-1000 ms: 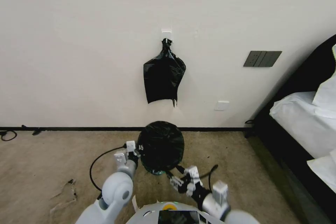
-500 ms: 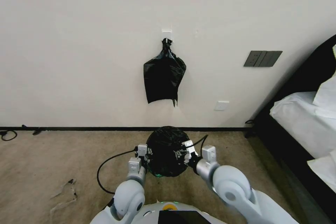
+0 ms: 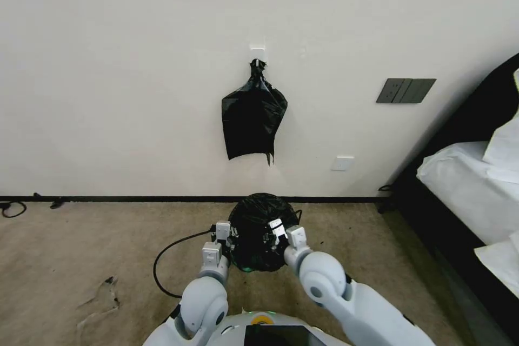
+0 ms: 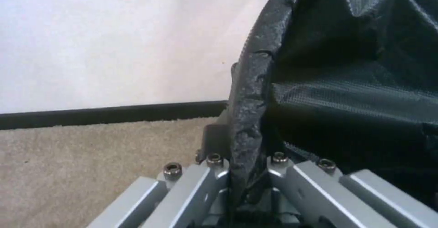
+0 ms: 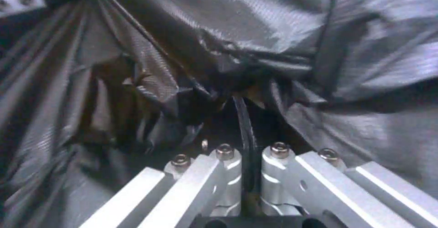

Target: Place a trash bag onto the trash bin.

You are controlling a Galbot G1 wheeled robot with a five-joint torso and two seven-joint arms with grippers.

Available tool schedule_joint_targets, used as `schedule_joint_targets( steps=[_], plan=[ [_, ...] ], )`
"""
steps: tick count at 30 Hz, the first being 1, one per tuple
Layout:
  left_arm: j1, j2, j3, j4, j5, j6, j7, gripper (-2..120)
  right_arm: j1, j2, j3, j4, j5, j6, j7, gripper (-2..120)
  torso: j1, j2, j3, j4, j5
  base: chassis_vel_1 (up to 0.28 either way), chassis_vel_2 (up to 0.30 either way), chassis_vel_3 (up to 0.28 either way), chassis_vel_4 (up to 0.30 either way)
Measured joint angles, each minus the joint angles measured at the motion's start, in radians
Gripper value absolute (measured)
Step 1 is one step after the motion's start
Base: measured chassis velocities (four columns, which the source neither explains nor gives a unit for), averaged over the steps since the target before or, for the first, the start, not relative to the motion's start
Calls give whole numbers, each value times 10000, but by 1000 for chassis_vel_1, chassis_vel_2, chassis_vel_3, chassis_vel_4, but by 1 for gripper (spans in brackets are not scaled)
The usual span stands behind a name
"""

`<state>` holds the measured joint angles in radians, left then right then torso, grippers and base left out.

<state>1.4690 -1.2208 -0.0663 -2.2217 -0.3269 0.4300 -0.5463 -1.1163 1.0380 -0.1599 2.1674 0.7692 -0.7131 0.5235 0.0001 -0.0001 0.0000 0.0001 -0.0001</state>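
The trash bag (image 3: pixel 258 232) is a crinkled glossy black liner in a round bin on the carpet near the wall, between my two arms. The trash bin stands around it. My left gripper (image 3: pixel 231 233) is at the bag's left side, and in the left wrist view it (image 4: pixel 245 159) is shut on a bunched edge of the trash bag (image 4: pixel 347 84). My right gripper (image 3: pixel 272 233) presses into the bag's right side. The right wrist view shows it (image 5: pixel 247 152) shut on a thin fold of the trash bag (image 5: pixel 255 36).
A flat black bag bunch (image 3: pixel 253 119) hangs by its knotted neck from a wall hook above. A bed (image 3: pixel 470 194) stands at the right. A black cable (image 3: pixel 167 259) loops on the carpet by my left arm. The wall (image 3: pixel 135 92) is close behind.
My right arm moved forward and down from in front of the bag to its right side, then pushed inward. My left gripper shifted slightly right. The bag's round outline has stayed about as wide between them.
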Motion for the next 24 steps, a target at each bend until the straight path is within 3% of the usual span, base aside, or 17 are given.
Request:
schedule_joint_targets(
  steps=[10, 24],
  plan=[
    [138, -25, 147, -183, 331, 6, 8, 1, 306, 844, -506, -1270, -1314, 26, 3, 0, -1, 1, 0, -1, 1, 0, 0, 0, 0],
    [466, 35, 211, -517, 795, -264, 320, 1, 719, 1326, -728, -2405, -1437, 47, 68, 0, 0, 0, 0, -1, 0, 0, 0, 0, 0]
  ],
)
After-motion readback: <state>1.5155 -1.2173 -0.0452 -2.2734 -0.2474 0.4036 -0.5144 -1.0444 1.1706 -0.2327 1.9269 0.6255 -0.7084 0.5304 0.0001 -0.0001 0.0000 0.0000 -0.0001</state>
